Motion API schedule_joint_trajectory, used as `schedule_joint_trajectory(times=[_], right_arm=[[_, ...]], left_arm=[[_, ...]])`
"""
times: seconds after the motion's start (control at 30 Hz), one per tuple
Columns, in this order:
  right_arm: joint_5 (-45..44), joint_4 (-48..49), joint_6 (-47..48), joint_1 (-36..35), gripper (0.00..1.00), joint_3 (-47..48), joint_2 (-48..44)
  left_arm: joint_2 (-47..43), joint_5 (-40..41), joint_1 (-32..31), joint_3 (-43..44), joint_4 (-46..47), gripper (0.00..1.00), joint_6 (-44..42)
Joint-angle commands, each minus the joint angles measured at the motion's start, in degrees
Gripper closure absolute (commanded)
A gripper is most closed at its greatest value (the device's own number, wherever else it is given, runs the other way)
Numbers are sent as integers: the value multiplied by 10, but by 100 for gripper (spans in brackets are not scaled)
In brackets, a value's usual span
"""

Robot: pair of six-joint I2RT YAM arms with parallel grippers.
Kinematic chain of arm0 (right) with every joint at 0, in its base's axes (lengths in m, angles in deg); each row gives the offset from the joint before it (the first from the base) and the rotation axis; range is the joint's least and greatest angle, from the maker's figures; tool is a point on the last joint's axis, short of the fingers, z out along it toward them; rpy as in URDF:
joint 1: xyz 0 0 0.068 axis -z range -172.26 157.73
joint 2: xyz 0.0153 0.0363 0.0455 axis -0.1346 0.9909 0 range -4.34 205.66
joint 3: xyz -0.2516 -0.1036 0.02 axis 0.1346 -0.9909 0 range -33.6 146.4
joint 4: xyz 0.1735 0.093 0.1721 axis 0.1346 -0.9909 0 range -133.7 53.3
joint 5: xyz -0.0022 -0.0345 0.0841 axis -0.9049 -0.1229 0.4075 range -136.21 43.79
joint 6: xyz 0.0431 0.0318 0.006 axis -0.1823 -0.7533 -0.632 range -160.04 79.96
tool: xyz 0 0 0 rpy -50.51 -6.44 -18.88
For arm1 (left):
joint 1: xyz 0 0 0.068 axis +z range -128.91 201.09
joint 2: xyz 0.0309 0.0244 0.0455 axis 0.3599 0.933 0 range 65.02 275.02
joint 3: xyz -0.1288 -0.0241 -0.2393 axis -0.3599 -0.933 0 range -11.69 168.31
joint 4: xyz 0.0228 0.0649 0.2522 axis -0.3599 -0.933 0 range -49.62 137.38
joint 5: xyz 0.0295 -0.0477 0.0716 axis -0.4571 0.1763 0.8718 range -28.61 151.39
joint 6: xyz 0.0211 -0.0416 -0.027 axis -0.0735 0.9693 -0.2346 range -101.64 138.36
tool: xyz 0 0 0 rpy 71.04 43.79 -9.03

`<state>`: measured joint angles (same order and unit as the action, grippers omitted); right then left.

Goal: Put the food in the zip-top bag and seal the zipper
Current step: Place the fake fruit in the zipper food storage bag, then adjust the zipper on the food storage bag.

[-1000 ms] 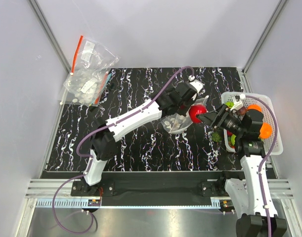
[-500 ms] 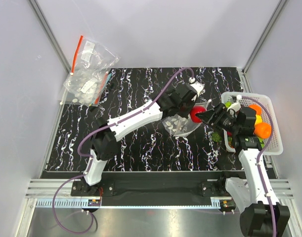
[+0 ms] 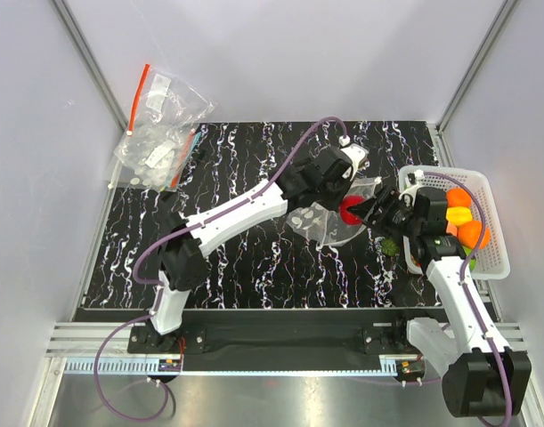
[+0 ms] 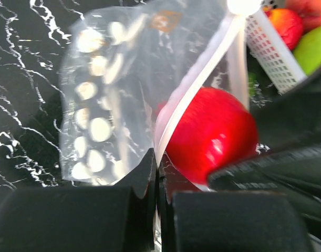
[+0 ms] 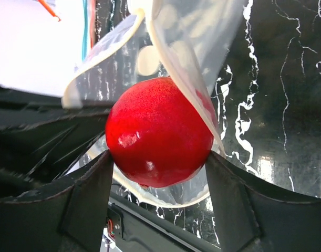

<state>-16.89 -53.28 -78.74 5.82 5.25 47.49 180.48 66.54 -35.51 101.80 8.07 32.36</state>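
Near the right middle of the top view, the left end effector (image 3: 340, 189) is closed on the upper edge of the small transparent plastic bag printed with white dots (image 3: 323, 222). It holds the bag up above the black white-veined desk (image 3: 236, 178). In the left wrist view its dark fingers (image 4: 144, 178) are pressed together at the bottom centre, and the pale press-seal strip (image 4: 202, 79) of the bag's mouth runs out from between them toward the upper right. The dotted wall of the bag hangs on the left of that frame.

The right end effector (image 3: 362, 212) grips a glossy red round toy fruit (image 3: 350, 210), its fingers set wide against the fruit's two sides. In the right wrist view the red fruit (image 5: 157, 131) fills the centre, with one finger (image 5: 86, 199) at lower left and the other at lower right. The fruit sits at the bag's mouth. The pale strip (image 5: 181, 68) crosses its upper right side, and clear dotted film lies behind and below it.

At the right edge of the top view is a white perforated plastic basket (image 3: 499, 258) holding orange, yellow and green toy fruits (image 3: 472, 233). A small dark green toy piece (image 3: 392, 245) lies on the desk just beside the basket, partly hidden by the right arm.

In the upper left, over the desk's corner, lies a clear dotted bag with a red strip (image 3: 160, 129).
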Motion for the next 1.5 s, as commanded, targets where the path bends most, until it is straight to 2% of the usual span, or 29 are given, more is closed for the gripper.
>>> schedule_joint_trajectory(times=[0.0,0.13,0.33,0.4,0.47,0.67,0.9,1.17,1.27,1.3,1.4,1.47], right_arm=[[-21,-13,20,-4,26,39,6],[-21,-58,33,-5,15,68,5],[-17,-100,49,-5,9,98,10],[-22,-117,51,-6,14,114,-4],[-26,-137,65,-5,14,130,-10],[-52,-186,84,-6,28,152,-9],[-73,-202,94,-5,18,131,-29],[-55,-147,78,-6,21,104,-2],[-39,-115,64,-10,34,97,25],[-52,-116,65,-11,44,104,31],[-66,-121,56,-21,59,125,46],[-71,-129,56,-34,77,146,56]], left_arm=[[-38,-41,5,20,20,100,17],[-36,-84,20,28,8,100,33],[-46,-98,25,10,18,100,39],[-50,-111,31,10,15,100,40],[-51,-116,36,17,13,100,38],[-53,-118,45,31,-4,100,36],[-67,-101,50,14,2,100,38],[-67,-105,52,20,-4,100,42],[-76,-114,51,10,3,100,43],[-76,-102,53,13,-1,100,38],[-81,-90,54,12,-12,100,38],[-83,-93,54,3,-10,100,36]])
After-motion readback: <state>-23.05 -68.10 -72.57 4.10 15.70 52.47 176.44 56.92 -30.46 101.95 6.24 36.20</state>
